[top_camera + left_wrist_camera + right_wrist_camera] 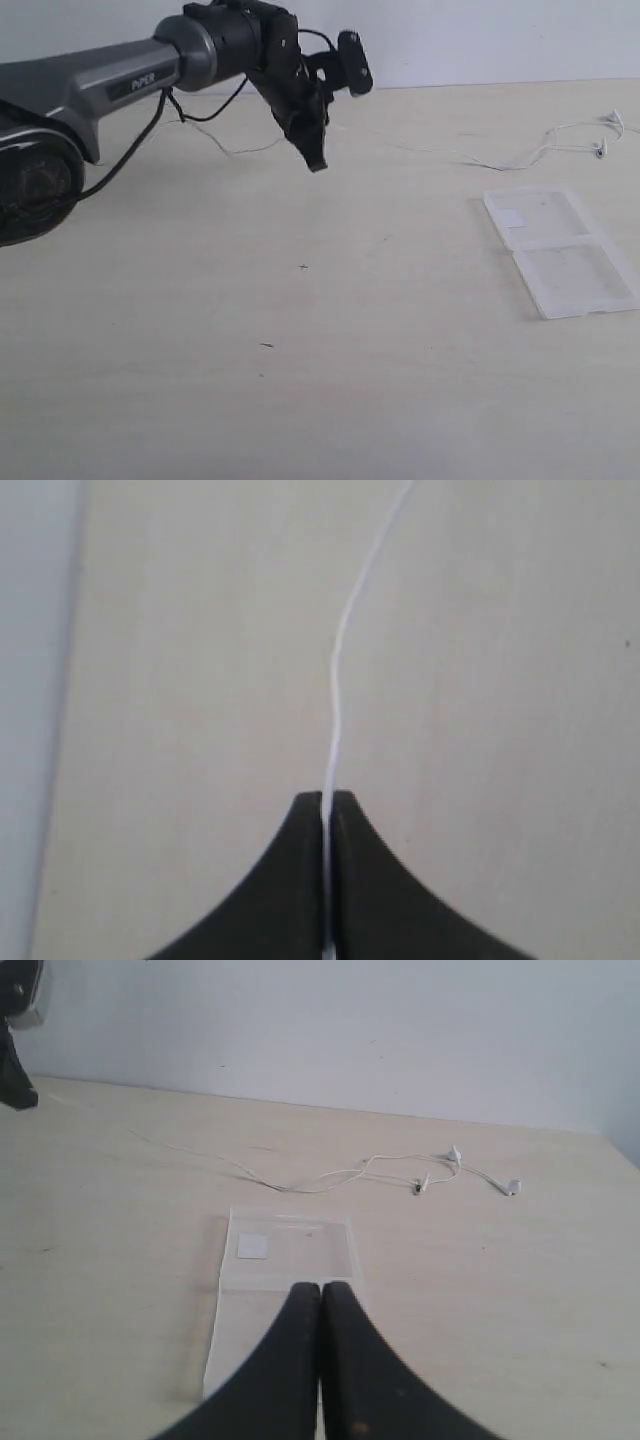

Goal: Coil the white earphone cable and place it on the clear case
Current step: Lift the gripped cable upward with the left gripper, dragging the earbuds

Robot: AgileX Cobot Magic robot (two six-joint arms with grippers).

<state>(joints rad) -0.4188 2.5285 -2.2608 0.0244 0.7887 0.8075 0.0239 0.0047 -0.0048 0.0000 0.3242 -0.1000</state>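
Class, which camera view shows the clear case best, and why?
The exterior view: the whole case lies unobstructed, with both halves and its label visible. The right wrist view shows it too, but the right gripper hides part of the near half. The left wrist view shows the cable, no case.

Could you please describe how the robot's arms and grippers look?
The left arm is a grey tube with white PiPER lettering, a black wrist, a loose black cable and a small black camera. The left gripper and right gripper are black and taper in curves.
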